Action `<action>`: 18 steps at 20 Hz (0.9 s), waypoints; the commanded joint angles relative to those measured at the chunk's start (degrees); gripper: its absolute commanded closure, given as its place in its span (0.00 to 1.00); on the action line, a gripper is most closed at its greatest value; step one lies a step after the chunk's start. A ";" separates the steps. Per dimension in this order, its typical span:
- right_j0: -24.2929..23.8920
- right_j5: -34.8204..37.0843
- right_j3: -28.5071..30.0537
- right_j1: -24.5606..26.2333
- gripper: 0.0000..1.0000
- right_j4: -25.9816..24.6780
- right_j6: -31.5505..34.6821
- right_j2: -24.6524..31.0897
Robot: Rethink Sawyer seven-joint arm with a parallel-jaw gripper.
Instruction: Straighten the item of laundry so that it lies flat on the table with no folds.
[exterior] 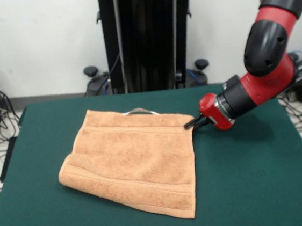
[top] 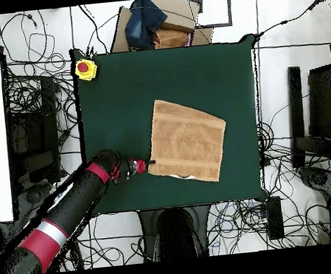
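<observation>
The tan-orange towel (exterior: pixel 137 160) lies on the dark green table (exterior: pixel 256 188), a little left of the middle, turned at a slant. Its front-left edge looks thick and rounded, like a fold. Band stripes run near its far and near edges. A whitish loop tag (exterior: pixel 140 112) sticks out at its far edge. My gripper (exterior: pixel 191 124) sits low at the towel's far right corner, touching or just beside it. In the overhead view the gripper (top: pixel 150 162) meets the lower left corner of the towel (top: pixel 187 139), with the tag (top: pixel 183 176) beside it.
A yellow box with a red button (top: pixel 85 68) sits on one table corner. A cardboard box with blue cloth (top: pixel 159 23) stands beyond the table's edge. The black pedestal (exterior: pixel 146 38) rises behind the table. Cables lie on the floor all round.
</observation>
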 commanded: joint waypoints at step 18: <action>3.23 2.99 3.01 -4.03 1.00 2.79 13.80 16.03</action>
